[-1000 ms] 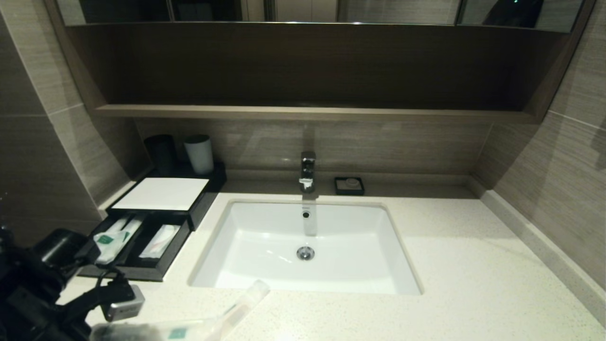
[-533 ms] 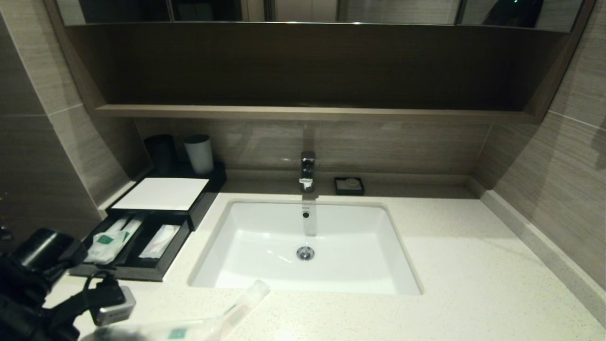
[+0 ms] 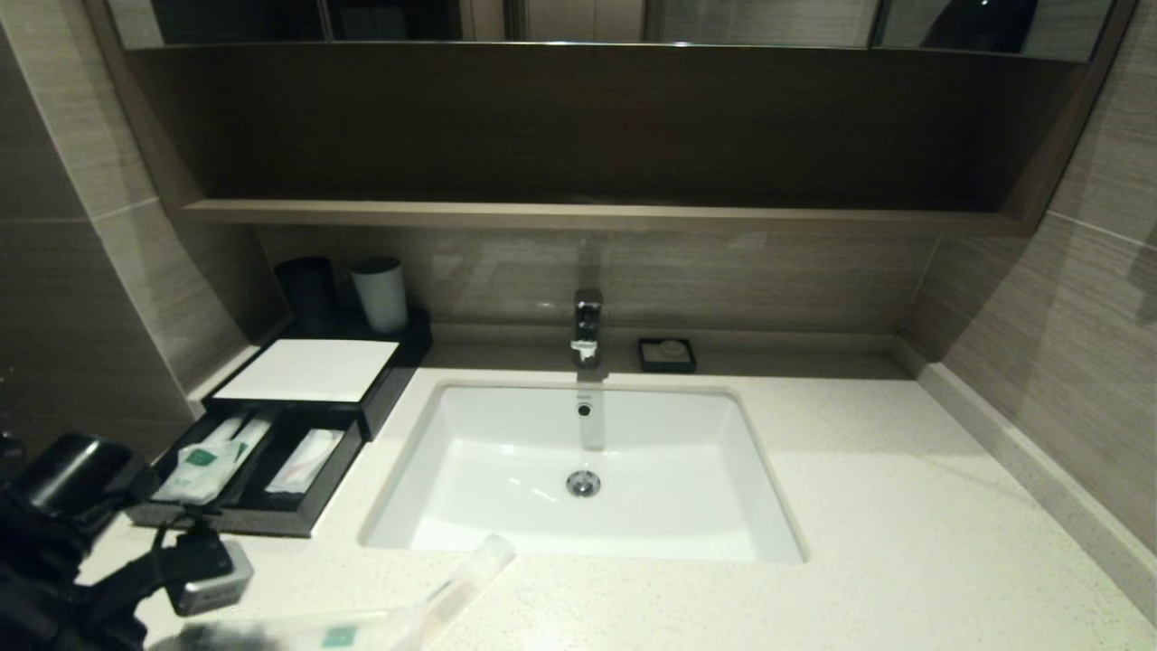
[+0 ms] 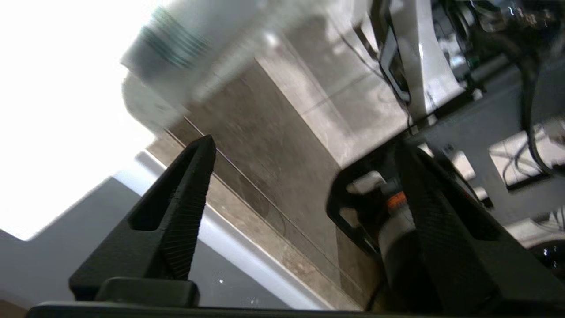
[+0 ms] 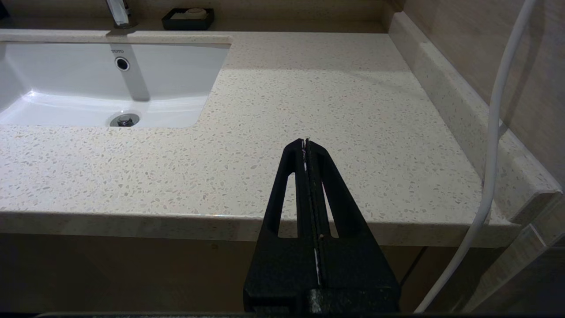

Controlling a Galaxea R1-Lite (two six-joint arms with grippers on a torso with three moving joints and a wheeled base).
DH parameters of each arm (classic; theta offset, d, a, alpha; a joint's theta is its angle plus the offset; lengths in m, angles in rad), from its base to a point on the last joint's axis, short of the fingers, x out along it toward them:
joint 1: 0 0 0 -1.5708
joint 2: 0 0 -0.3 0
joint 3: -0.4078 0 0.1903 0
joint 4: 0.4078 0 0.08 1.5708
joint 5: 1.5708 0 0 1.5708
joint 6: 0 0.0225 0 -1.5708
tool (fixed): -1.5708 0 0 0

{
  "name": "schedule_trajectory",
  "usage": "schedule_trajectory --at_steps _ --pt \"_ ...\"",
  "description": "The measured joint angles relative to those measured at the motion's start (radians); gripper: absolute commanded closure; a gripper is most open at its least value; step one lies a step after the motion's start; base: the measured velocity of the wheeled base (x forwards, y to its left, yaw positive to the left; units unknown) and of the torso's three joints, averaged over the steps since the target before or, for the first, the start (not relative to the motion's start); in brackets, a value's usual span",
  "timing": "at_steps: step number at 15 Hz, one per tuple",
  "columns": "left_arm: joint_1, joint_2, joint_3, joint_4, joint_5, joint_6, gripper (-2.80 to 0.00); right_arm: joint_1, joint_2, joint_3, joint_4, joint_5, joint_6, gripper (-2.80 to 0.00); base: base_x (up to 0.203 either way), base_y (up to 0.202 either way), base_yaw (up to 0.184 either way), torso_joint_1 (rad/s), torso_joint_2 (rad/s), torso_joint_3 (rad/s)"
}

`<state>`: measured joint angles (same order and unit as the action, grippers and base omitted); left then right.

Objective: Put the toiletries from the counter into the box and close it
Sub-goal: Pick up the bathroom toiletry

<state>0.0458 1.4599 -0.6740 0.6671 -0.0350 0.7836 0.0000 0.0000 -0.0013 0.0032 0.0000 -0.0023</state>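
Nearest, the left gripper (image 4: 304, 176) gaped empty beside a clear plastic-wrapped toiletry packet (image 3: 398, 615) at the speckled counter (image 3: 904, 542) edge; the right gripper (image 5: 305, 142) sat pinched together. Beyond lay the open black box (image 3: 262, 470), white sink (image 3: 583, 470), chrome tap (image 3: 587, 327).
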Motion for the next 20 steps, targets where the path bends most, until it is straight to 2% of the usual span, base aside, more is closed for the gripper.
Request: schedule_trajectory --at_steps 3,11,20 --pt "0.039 0.054 -0.02 -0.083 0.001 0.007 -2.8 0.0 0.0 0.0 0.0 0.0 0.0 0.0 0.0 0.0 0.0 0.0 0.0 0.0" --pt "0.049 0.097 -0.016 -0.092 0.018 0.018 -2.8 0.0 0.0 0.0 0.0 0.0 0.0 0.0 0.0 0.0 0.0 0.0 0.0 0.0" --pt "0.05 0.157 -0.035 -0.101 0.005 0.004 -2.8 0.0 0.0 0.0 0.0 0.0 0.0 0.0 0.0 0.0 0.0 0.0 0.0 0.0"
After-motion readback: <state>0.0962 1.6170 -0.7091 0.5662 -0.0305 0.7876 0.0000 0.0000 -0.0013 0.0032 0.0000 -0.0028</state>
